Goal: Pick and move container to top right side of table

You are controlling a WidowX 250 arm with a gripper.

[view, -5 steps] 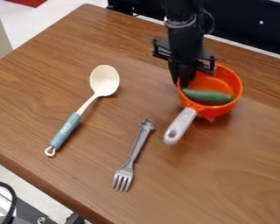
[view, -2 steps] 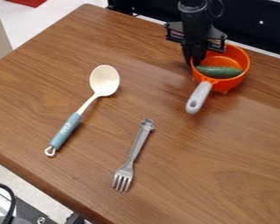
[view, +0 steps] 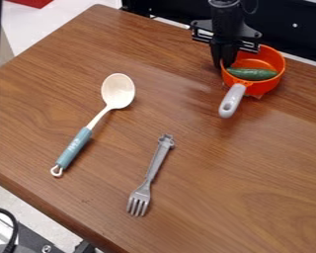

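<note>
The black gripper (view: 224, 63) hangs near the table's upper right edge, shut on the left wall of an orange pan-shaped container (view: 271, 58). One finger is on the outside of that wall and the other is inside the rim. The container is upright, its grey handle (view: 232, 101) pointing down and slightly left. A green cucumber (view: 253, 74) lies inside it. Brown wood makes up the table (view: 207, 188).
A cream spoon (view: 118, 91) with a blue handle lies on the left half of the table. A grey fork (view: 151, 174) rests near the middle, below the container. Behind the table's top edge stands a black panel (view: 286, 29).
The gripper and the orange container have moved together up and to the right, with the cucumber still inside. Spoon and fork stayed put. A dark vertical strip has appeared at the left edge.
</note>
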